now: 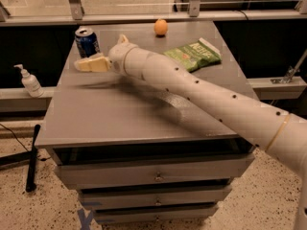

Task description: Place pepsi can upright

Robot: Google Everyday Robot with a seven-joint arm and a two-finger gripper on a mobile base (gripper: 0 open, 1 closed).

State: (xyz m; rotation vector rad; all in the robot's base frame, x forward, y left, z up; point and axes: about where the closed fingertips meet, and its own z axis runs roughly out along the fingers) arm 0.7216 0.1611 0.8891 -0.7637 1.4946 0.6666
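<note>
The pepsi can [87, 42] stands on its base at about ten o'clock on the worktop [120, 114], silver top facing up, close to the far left corner. Judging by that, the task looks as good as done. The pincer [88, 64] sits just at the can's six o'clock, low over the worktop and apart from the can, gripping nothing. From where I stand it reads as one pale wedge, but it is wide open. The long white arm [192, 87] reaches in from four o'clock across the middle of the worktop, which would explain why the can sits at the edge the arm can only just reach.

A green chip bag [194, 55] lies flat at about two o'clock and an orange [160, 27] rests at twelve, both well apart from the can. Whether the can or the bag holds anything I cannot say. The drawers [156, 176] beneath are shut, their contents hidden. A pump bottle [30, 82] stands on the ledge off at nine o'clock
</note>
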